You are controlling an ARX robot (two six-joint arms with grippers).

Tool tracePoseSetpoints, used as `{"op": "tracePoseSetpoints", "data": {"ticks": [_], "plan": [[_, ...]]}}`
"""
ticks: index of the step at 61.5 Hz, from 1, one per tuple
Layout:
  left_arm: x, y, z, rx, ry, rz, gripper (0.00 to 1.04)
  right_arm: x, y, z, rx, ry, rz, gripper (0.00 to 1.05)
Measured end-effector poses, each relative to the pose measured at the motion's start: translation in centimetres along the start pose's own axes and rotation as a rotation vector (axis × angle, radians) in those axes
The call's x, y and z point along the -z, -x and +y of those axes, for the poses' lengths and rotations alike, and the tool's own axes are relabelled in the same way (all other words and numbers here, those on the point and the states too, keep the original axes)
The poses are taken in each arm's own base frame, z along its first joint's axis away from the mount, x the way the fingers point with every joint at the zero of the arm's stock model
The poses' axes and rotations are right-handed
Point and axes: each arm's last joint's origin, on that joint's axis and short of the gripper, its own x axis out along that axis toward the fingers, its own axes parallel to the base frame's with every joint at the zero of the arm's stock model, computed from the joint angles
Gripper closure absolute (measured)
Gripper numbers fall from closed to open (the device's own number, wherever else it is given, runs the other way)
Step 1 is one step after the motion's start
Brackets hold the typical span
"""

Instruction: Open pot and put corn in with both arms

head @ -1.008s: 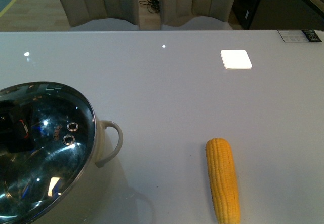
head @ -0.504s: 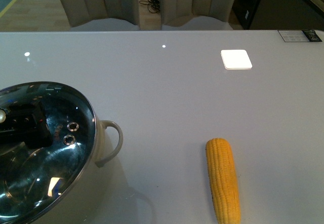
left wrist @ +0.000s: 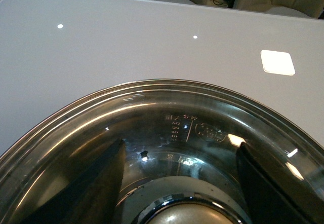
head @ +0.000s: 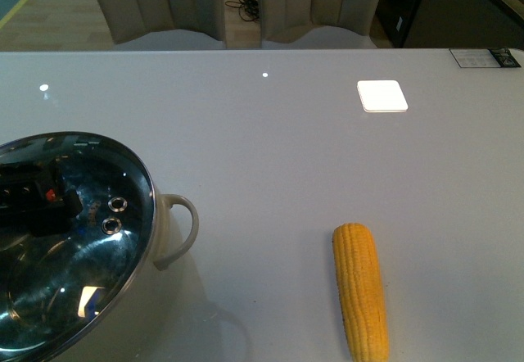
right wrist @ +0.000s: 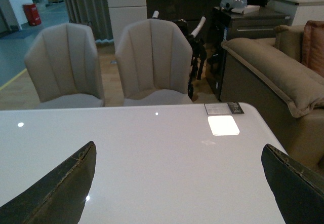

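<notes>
The pot (head: pixel 164 251) sits at the table's near left corner, cream outside with a loop handle (head: pixel 187 219) toward the middle. Its glass lid (head: pixel 82 272) is on. The corn (head: pixel 360 292) lies to the right of the pot, well apart from it, pointing away from me. In the left wrist view my left gripper (left wrist: pixel 182 183) hovers open just over the lid (left wrist: pixel 192 107), one finger (left wrist: pixel 101 183) on each side of the cream knob (left wrist: pixel 177 218). My right gripper (right wrist: pixel 177 183) hangs open over bare table with nothing between its fingers (right wrist: pixel 55 193). Only my left gripper shows directly in the front view.
A bright square patch of light (head: pixel 381 96) lies on the white table (head: pixel 270 157) at the back right, with a printed label (head: pixel 485 57) at the far right corner. Two beige chairs (right wrist: pixel 152 62) stand behind the far edge and a sofa (right wrist: pixel 273 67) to the right.
My left gripper over the lid has shifted a little. Pot, lid and corn have not moved.
</notes>
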Motion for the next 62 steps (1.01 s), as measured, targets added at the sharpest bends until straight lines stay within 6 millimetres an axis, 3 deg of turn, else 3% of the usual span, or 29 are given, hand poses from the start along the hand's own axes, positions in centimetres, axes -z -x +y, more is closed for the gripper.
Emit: {"op": "tracePoseSetpoints", "data": {"ticks": [10, 62], "plan": [[-0.13, 0.01, -0.01, -0.001, 0.001, -0.005, 0.64, 0.00, 0.00, 0.00, 0.000, 0.000, 0.000, 0.09], [-0.81, 0.30, -0.83, -0.038, -0.078, -0.007, 0.65, 0.00, 0.00, 0.00, 0.000, 0.000, 0.000, 0.09]]}}
